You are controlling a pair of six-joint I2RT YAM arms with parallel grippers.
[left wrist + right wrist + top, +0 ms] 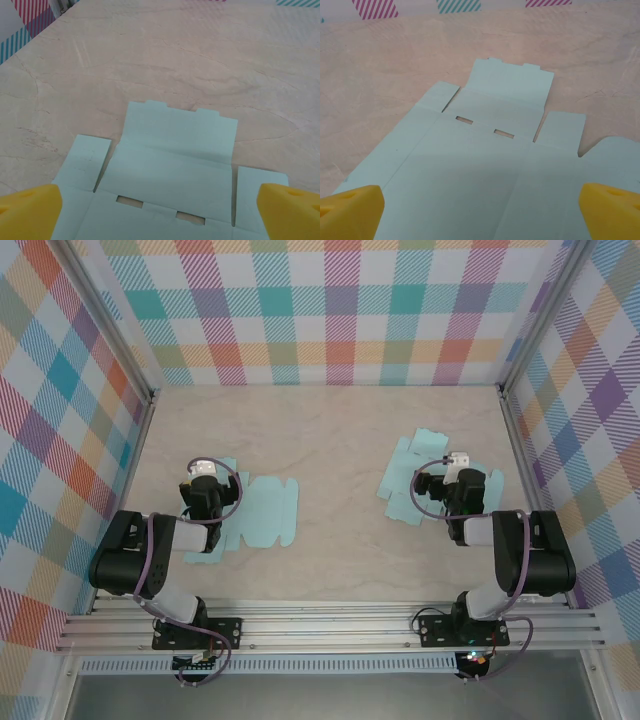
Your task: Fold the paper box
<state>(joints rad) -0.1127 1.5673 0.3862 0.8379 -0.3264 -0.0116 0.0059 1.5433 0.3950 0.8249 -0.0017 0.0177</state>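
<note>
I saw two flat, unfolded blanks of pale blue card lying on the beige marbled counter (330, 420), well apart from each other. The left paper box (265, 512) lay in front of the left arm, and the right paper box (405, 475) in front of the right arm, a little farther up the counter and turned at a slant. Neither blank had a flap raised; both lay flat against the surface.

The left gripper (203, 472) hung over the left-hand part of its blank. From the left wrist camera, that gripper (160, 215) stood with its jaws spread wide, one yellow fingertip (30, 210) at each lower corner and nothing between them but the sheet (175, 160) below. The tabbed end flap of the sheet pointed away from the arm, with side flaps to either side and two small slots (130, 201) cut near the fold line.

The right gripper (458, 465) sat over the right-hand part of the other blank. In its own wrist view, this gripper (480, 210) was likewise as wide open as could be, its yellow fingertips (610, 207) far apart and holding nothing. The card (480, 165) spread out beneath it, with two slots (465, 119) and a tabbed flap at the far end.

Plaid-patterned walls (330, 310) closed in the counter on three sides.
</note>
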